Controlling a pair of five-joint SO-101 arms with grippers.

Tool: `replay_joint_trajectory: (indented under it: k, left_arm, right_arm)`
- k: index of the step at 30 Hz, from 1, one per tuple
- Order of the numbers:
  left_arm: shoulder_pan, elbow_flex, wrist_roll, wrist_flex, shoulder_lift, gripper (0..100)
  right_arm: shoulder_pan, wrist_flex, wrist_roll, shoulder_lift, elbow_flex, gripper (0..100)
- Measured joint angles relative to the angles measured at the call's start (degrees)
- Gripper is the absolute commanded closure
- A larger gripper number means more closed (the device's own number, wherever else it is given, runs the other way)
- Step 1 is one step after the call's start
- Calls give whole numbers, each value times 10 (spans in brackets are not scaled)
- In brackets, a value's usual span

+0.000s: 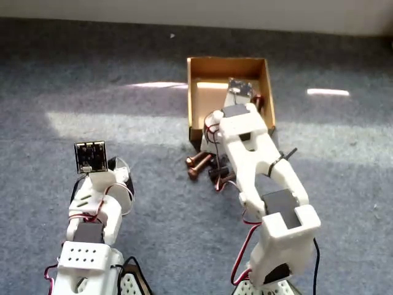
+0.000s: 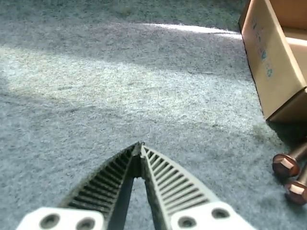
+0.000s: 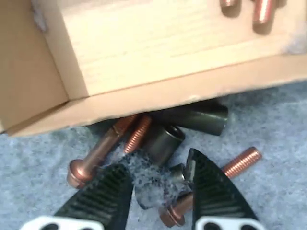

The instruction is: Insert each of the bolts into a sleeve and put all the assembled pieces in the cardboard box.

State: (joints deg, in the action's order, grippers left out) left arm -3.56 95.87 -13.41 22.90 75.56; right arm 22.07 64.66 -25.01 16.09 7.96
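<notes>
The cardboard box point(image 1: 198, 72) stands at the middle back, with copper bolts point(image 3: 261, 10) lying inside it. Just before its near wall point(image 3: 158, 93) lies a heap of copper bolts point(image 1: 199, 164) and dark sleeves point(image 3: 165, 141). One long bolt point(image 3: 95, 154) lies aslant, and another bolt point(image 3: 238, 162) passes behind a finger. My right gripper point(image 3: 158, 165) hangs open right over this heap, with a small dark piece point(image 3: 177, 172) between its fingers, not gripped. My left gripper point(image 2: 140, 147) is shut on nothing, low over bare carpet, left of the box point(image 2: 271, 57) and two bolt heads point(image 2: 286, 164).
Grey carpet point(image 1: 147, 203) covers the whole floor, with sunlit bands across it. The right arm point(image 1: 258, 153) reaches across the box's near edge. The left arm point(image 1: 95, 203) stays at the lower left, well apart from the heap.
</notes>
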Motion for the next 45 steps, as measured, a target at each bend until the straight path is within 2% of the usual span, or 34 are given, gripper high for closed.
replay_joint_trajectory:
  k: [5, 16, 20, 23, 29, 35, 45]
  left_arm:
    - [0, 0, 0, 0, 0, 993]
    - [0, 0, 0, 0, 0, 993]
    - [0, 0, 0, 0, 0, 993]
    - [0, 0, 0, 0, 0, 993]
    - [0, 0, 0, 0, 0, 993]
    - [0, 0, 0, 0, 0, 993]
    - [0, 0, 0, -2, 0, 989]
  right_arm:
    - [-1, 11, 0, 55, -27, 906]
    - [-2, 48, 0, 59, -44, 926]
    - [-2, 48, 0, 69, -45, 997]
    - [-3, 50, 1, 69, -45, 992]
    - [-2, 117, 53, 62, -62, 992]
    - [-2, 145, 58, -72, -50, 992]
    - [-1, 123, 62, -344, 136, 993]
